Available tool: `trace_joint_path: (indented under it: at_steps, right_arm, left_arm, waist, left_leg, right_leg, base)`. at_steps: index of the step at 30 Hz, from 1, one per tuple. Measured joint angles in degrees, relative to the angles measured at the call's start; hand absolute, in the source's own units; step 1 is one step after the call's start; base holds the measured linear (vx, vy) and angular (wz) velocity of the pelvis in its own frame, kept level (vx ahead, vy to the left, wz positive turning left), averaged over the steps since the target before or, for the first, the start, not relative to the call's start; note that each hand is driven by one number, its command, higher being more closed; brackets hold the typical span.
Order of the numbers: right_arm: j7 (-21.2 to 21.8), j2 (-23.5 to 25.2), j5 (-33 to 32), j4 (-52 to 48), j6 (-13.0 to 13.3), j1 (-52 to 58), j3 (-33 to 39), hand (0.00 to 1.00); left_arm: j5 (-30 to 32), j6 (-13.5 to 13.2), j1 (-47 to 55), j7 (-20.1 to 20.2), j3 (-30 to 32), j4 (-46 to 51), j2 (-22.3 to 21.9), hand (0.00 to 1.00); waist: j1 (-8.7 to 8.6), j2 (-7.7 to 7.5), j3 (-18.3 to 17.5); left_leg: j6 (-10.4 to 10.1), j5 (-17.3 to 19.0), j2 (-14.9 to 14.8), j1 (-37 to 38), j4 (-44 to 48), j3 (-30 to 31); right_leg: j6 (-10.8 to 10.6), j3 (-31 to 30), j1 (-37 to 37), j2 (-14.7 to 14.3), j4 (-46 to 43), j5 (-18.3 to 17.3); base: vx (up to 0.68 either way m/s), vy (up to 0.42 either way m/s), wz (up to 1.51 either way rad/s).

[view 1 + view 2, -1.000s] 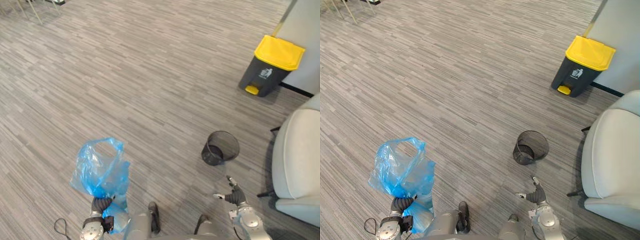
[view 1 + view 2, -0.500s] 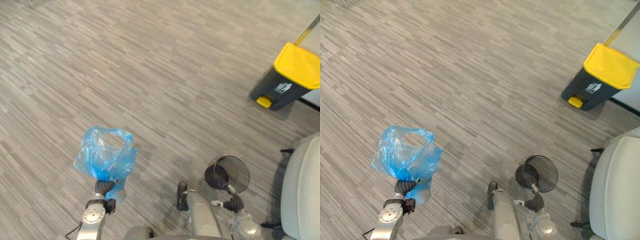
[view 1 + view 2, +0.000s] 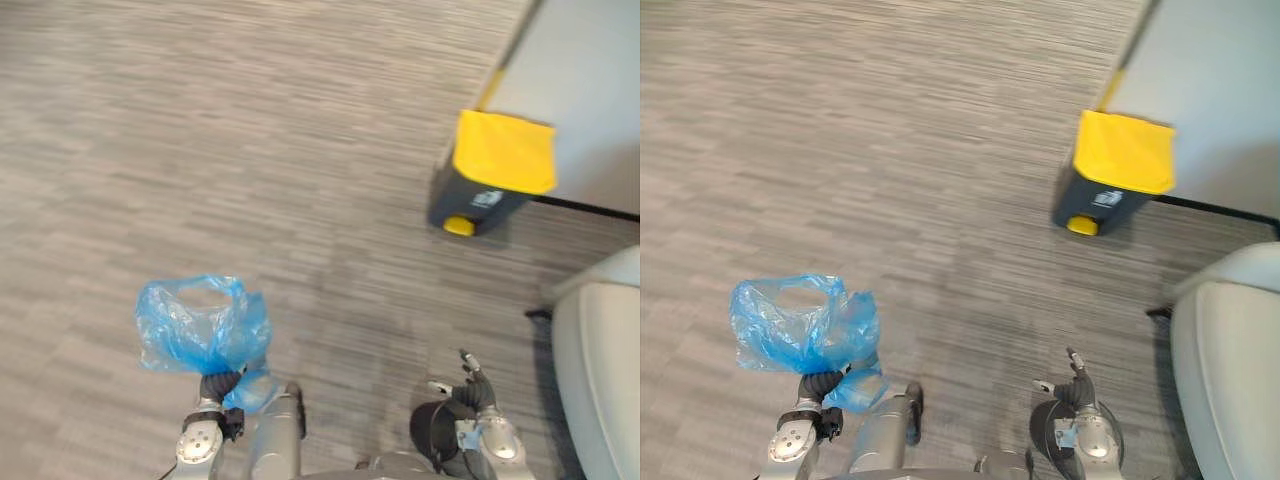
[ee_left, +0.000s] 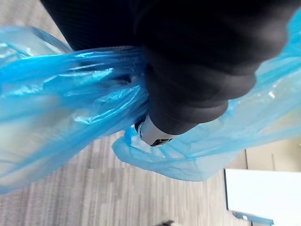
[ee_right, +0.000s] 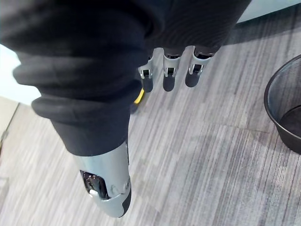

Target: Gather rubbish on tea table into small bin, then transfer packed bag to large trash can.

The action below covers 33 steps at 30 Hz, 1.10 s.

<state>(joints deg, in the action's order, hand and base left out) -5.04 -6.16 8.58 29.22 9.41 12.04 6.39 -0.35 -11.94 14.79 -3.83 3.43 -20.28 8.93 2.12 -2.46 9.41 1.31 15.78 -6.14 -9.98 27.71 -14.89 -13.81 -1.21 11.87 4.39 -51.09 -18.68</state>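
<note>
A crumpled blue plastic bag hangs low over the floor at the lower left, its mouth gaping upward. My left hand is shut on the bag's gathered neck, and blue film wraps around the hand. The large trash can, dark grey with a yellow lid, stands closed on the floor at the upper right, against a white wall. The small black mesh bin sits on the floor just beside my right hand, and its rim curves past the fingers. The right hand's fingers are relaxed and hold nothing.
A pale upholstered seat fills the right edge. A white wall with a dark base strip rises behind the trash can. Grey wood-pattern floor stretches between me and the can.
The whole picture has shifted: the camera turned, so the yellow-lidded can sits nearer the middle and the mesh bin lies by the bottom edge. The bag stays in my left hand.
</note>
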Motion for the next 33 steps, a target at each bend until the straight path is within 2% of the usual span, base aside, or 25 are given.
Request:
trace_joint_path:
  at_steps: [1,2,3,5,7,9,10,11,12,13,14,15,17,19,21,22,23,25,27,28,29,30,31,32,33]
  right_arm:
    - [0.0,0.0,0.1,0.6,0.0,-0.7,-0.4,0.00]
    - [0.2,0.1,0.4,1.9,0.0,-1.9,-0.7,0.00]
    - [0.2,0.3,0.7,3.3,0.0,-3.4,-0.8,0.00]
    - [0.2,-0.5,1.1,7.2,-0.1,-6.1,-0.6,0.00]
    - [0.0,-1.8,1.2,8.7,-0.9,-6.8,-0.6,0.00]
    - [0.0,-2.3,1.2,8.8,-1.0,-5.6,-0.6,0.00]
    - [-0.1,-3.1,1.3,9.5,-1.0,-5.0,-0.5,0.00]
    - [-0.1,-3.5,1.4,9.9,-1.2,-5.3,-0.5,0.00]
    - [-0.1,-3.5,1.5,9.7,-1.1,-5.4,-0.5,0.00]
    - [-0.2,-3.6,1.5,9.5,-1.1,-5.6,-0.6,0.00]
    - [-0.3,-3.6,1.5,9.3,-1.1,-5.7,-0.6,0.00]
    - [-0.4,-3.2,1.5,9.1,-1.2,-6.0,-0.6,0.00]
    - [-0.5,-2.8,1.1,7.6,-1.0,-6.7,-0.6,0.00]
    - [-1.1,-3.0,1.1,7.2,-0.9,-7.2,-0.5,0.00]
    - [-1.4,-3.2,0.9,7.7,-1.0,-7.4,0.3,0.00]
    - [-1.5,-3.4,0.9,8.3,-1.0,-7.3,0.6,0.00]
    - [-1.5,-2.8,0.8,10.4,-1.2,-7.4,0.4,0.00]
    - [-1.5,-2.8,0.8,10.5,-1.2,-6.5,0.6,0.00]
    - [-1.4,-2.5,0.8,10.3,-1.2,-7.2,0.6,0.00]
    - [-1.3,-2.0,1.0,10.0,-1.2,-7.2,0.5,0.00]
    - [-1.3,-1.8,1.0,9.8,-1.2,-7.2,0.5,0.00]
    - [-1.3,-1.4,1.0,9.8,-1.2,-6.6,0.4,0.00]
    - [-1.2,-1.1,1.0,9.8,-1.3,-5.7,0.3,0.00]
    - [-1.2,-1.0,1.0,9.7,-1.3,-5.4,0.0,0.00]
    - [-1.2,-1.0,1.0,9.6,-1.3,-5.4,-0.1,0.00]
  left_arm:
    - [0.0,0.0,-0.2,0.0,0.0,0.0,0.5,1.00]
    - [0.0,-0.1,-0.6,-0.1,0.2,0.0,1.4,1.00]
    - [0.0,0.0,-1.1,-0.1,0.7,-0.5,2.6,1.00]
    - [0.0,0.1,-3.0,-0.2,1.4,-3.5,3.2,1.00]
    - [0.0,0.3,-4.9,-0.2,1.3,-6.6,3.1,1.00]
    - [0.0,0.3,-4.5,-0.1,1.7,-7.3,3.0,1.00]
    - [0.0,0.4,-4.9,-0.1,1.8,-8.6,2.0,1.00]
    - [0.0,0.4,-4.9,0.0,1.8,-8.5,1.2,1.00]
    - [0.0,0.4,-4.7,0.0,1.8,-8.5,1.0,1.00]
    - [0.0,0.5,-4.4,0.0,1.9,-8.6,0.0,1.00]
    - [0.0,0.5,-4.2,0.0,1.8,-8.6,-0.8,1.00]
    - [-0.1,0.5,-3.8,-0.1,1.7,-8.6,-1.4,1.00]
    - [-0.1,0.3,-3.6,0.1,0.4,-8.5,-1.8,1.00]
    - [-0.1,0.3,-3.6,0.1,0.4,-8.5,-1.9,1.00]
    - [-0.1,0.3,-4.7,0.1,0.2,-8.6,-2.1,1.00]
    - [-0.1,0.2,-4.7,0.1,-0.1,-8.6,-2.1,1.00]
    - [-0.2,0.3,-4.9,0.0,0.0,-9.4,-1.9,1.00]
    - [-0.2,0.2,-5.1,0.0,0.1,-9.3,-2.0,1.00]
    - [-0.2,0.3,-4.1,0.0,-0.2,-9.3,-2.6,1.00]
    - [-0.1,0.4,-3.5,0.0,-1.1,-8.8,-2.4,1.00]
    - [-0.1,0.4,-3.5,0.0,-1.7,-8.4,-2.0,1.00]
    - [-0.1,0.4,-3.6,-0.1,-2.4,-8.1,-1.5,1.00]
    - [-0.1,0.4,-3.5,-0.3,-2.8,-7.3,-1.0,1.00]
    - [-0.2,0.4,-3.6,-0.5,-2.8,-6.5,-0.9,1.00]
    - [-0.2,0.4,-3.7,-0.6,-2.7,-6.1,-0.9,1.00]
  waist:
    - [-0.04,0.06,0.0]
    - [-0.09,0.76,0.1]
    - [-0.23,1.00,0.2]
    - [-1.26,0.67,0.2]
    - [-1.87,1.01,0.5]
    - [-2.67,0.15,-0.1]
    - [-3.76,0.49,-0.1]
    - [-3.51,2.00,0.5]
    - [-3.07,2.50,0.8]
    - [-1.96,3.50,1.7]
    - [-0.96,3.78,2.1]
    - [-0.40,3.50,2.2]
    - [0.64,2.01,2.9]
    - [0.99,1.93,2.9]
    - [1.72,2.46,2.9]
    - [1.81,3.12,2.7]
    - [1.88,1.81,2.4]
    - [2.00,0.75,1.6]
    - [1.97,0.81,1.6]
    - [1.83,0.86,1.7]
    - [1.58,0.93,1.7]
    - [1.38,1.00,1.7]
    - [0.88,0.99,1.7]
    - [0.09,1.03,1.7]
    - [0.06,1.03,1.7]
  left_leg:
    - [-0.2,0.2,-0.2,1.5,-1.0,-0.9]
    - [-0.8,1.6,-1.0,4.5,-3.6,-2.6]
    - [-1.4,2.6,-0.9,6.7,-6.3,-3.3]
    - [-1.5,2.6,-0.8,9.0,-9.3,-4.3]
    - [-3.1,2.9,-0.8,11.9,-11.0,-5.0]
    - [-5.5,4.3,-0.3,13.9,-9.4,-5.0]
    - [-6.9,5.1,-1.7,13.4,-3.6,-3.6]
    - [-7.7,3.2,-4.8,10.6,5.8,-2.6]
    - [-5.7,0.8,-6.0,8.8,11.5,-2.2]
    - [-1.1,-6.6,-8.4,4.4,23.0,-0.5]
    - [-0.6,-6.1,-8.9,2.1,29.2,1.8]
    - [-1.1,-3.3,-8.5,-0.2,32.4,3.8]
    - [-2.0,0.5,-5.2,-5.1,29.2,6.9]
    - [-1.9,1.0,-4.0,-8.4,23.0,7.3]
    - [-4.3,-0.9,-1.7,-10.4,6.9,8.8]
    - [-4.5,-6.1,-1.3,-10.4,-1.3,9.8]
    - [-1.7,-8.8,-0.2,-9.0,-1.6,8.7]
    - [-0.6,-5.3,1.3,-8.7,-0.4,6.7]
    - [0.6,-0.7,1.8,-6.0,1.1,3.9]
    - [1.2,1.0,2.5,-3.4,0.7,3.1]
    - [1.4,1.9,2.8,-2.0,0.7,3.0]
    - [1.6,2.8,3.1,0.0,0.7,3.1]
    - [1.8,3.9,3.3,2.4,0.4,3.3]
    - [1.7,4.9,3.4,4.0,0.1,4.1]
    - [1.6,5.4,3.4,4.6,-0.1,4.4]
  right_leg:
    - [1.8,3.0,1.5,1.0,-0.6,-0.3]
    - [5.0,9.4,4.8,2.5,-0.2,-1.0]
    - [6.6,14.8,7.6,3.9,2.6,-1.2]
    - [9.1,20.1,10.4,4.2,10.8,0.1]
    - [11.6,22.2,12.5,2.4,18.6,3.9]
    - [15.1,23.1,12.1,1.3,26.1,11.2]
    - [18.1,23.4,11.1,0.6,25.2,12.9]
    - [18.7,23.1,8.5,-1.3,26.4,11.6]
    - [19.0,22.8,7.1,-2.3,27.3,10.7]
    - [19.9,20.9,3.9,-4.6,29.0,10.0]
    - [20.3,18.9,1.5,-5.8,29.8,9.5]
    - [20.4,17.1,-0.9,-6.4,30.8,9.0]
    - [20.1,12.7,-6.5,-6.2,34.6,8.8]
    - [18.8,10.3,-9.0,-6.0,37.0,8.1]
    - [16.3,7.8,-10.6,-5.4,37.4,6.4]
    - [15.0,7.1,-11.2,-5.7,37.1,5.3]
    - [13.8,5.0,-11.7,-4.7,36.9,4.1]
    - [11.6,2.7,-11.8,-2.6,36.2,2.7]
    - [8.6,0.8,-9.7,-0.9,27.7,0.9]
    - [4.4,1.1,-5.5,0.4,16.1,1.4]
    - [1.6,1.1,-2.9,1.0,9.7,2.8]
    - [1.8,1.3,-0.2,1.9,2.8,2.7]
    - [4.0,2.6,2.4,2.5,-0.8,1.9]
    - [6.1,4.5,4.9,3.0,-0.3,0.8]
    - [6.9,5.3,6.5,3.1,0.8,0.4]
  base:
    - [0.31,0.180,-1.10]
    - [0.31,0.145,-0.97]
    - [0.32,0.127,-0.88]
    - [0.35,0.045,-0.40]
    - [0.42,-0.024,-0.16]
    - [0.53,-0.117,0.20]
    - [0.45,-0.118,0.14]
    - [0.54,-0.136,-0.08]
    - [0.40,-0.091,-0.67]
    - [0.57,-0.111,-0.83]
    - [0.48,-0.074,-1.00]
    - [0.56,-0.044,-0.99]
    - [0.45,0.013,-0.92]
    - [0.38,0.116,-0.75]
    - [0.36,0.207,-0.68]
    - [0.37,0.245,-0.46]
    - [0.47,0.290,-0.34]
    - [0.40,0.227,-0.39]
    - [0.41,0.249,-0.60]
    - [0.28,0.183,-0.36]
    - [0.31,0.149,-0.13]
    - [0.34,0.094,0.18]
    - [0.50,0.082,0.39]
    - [0.42,0.005,0.39]
    - [0.50,-0.070,0.36]
